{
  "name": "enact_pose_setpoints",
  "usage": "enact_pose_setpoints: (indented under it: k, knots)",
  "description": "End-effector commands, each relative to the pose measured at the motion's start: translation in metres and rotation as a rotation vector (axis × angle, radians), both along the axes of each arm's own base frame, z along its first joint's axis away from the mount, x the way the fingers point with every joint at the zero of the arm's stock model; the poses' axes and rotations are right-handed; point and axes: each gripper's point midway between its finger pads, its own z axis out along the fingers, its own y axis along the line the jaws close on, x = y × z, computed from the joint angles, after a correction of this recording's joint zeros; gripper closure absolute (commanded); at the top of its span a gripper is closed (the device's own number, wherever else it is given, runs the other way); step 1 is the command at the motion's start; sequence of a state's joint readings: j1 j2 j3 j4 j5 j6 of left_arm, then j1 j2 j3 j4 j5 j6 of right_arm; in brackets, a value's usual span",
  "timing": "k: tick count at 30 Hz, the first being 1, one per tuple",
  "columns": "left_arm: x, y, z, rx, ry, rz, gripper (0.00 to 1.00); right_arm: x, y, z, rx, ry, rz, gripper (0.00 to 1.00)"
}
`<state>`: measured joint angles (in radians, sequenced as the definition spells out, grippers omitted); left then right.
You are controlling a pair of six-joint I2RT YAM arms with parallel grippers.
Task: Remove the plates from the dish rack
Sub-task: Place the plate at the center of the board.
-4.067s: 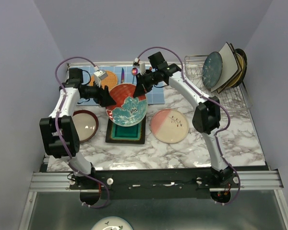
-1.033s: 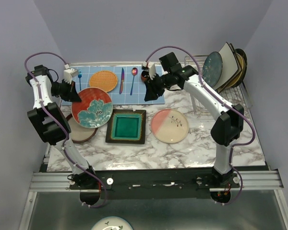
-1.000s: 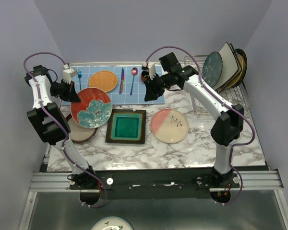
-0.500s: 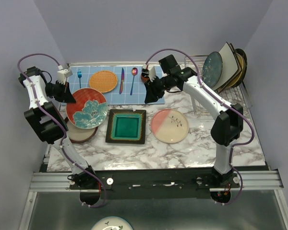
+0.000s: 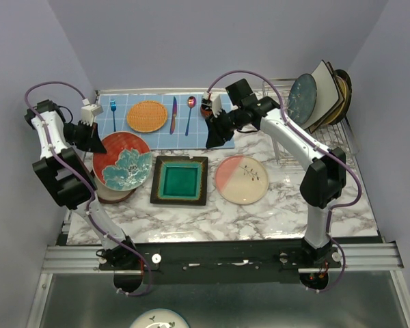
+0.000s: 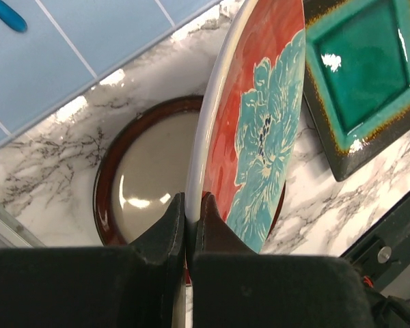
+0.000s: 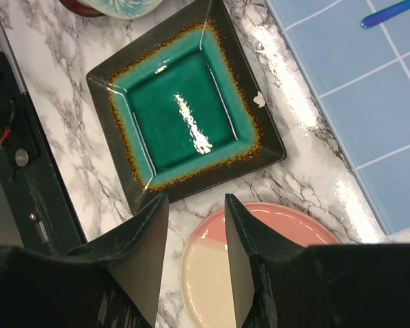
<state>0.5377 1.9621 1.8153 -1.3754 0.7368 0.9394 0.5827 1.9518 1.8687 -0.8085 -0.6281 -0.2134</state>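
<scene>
The flowered plate point(image 6: 260, 130), red with a teal bloom, hangs tilted on edge over the red-rimmed plate point(image 6: 147, 184) at the left of the marble bench point(image 5: 294, 198). Its rim is clamped between the fingers of the left end effector point(image 6: 190, 213). Just beside it lies the teal square plate point(image 5: 181, 180), and further right the pink-and-cream plate point(image 5: 240, 179). The right end effector point(image 7: 196, 239) hovers above those two with its jaws apart, holding nothing. At the far right corner, the dish rack point(image 5: 279, 96) carries several plates point(image 5: 303, 99) leaning upright.
</scene>
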Motion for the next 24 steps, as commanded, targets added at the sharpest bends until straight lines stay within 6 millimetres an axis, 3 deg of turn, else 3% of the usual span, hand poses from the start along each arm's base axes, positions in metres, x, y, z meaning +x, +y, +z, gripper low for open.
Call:
enact_pose_setpoints:
  k: [1,12,24]
  knots:
    - [-0.036,0.032,-0.01,0.187,0.091,-0.061,1.0,-0.006,0.003,0.004,0.022,0.001,0.026,0.54]
    - [-0.039,0.028,0.007,0.131,0.066,-0.048,1.0,-0.009,0.004,0.001,0.023,0.014,0.033,0.54]
    - [-0.038,-0.005,0.021,-0.026,-0.001,-0.043,1.0,-0.01,0.003,-0.002,0.019,0.014,0.033,0.54]
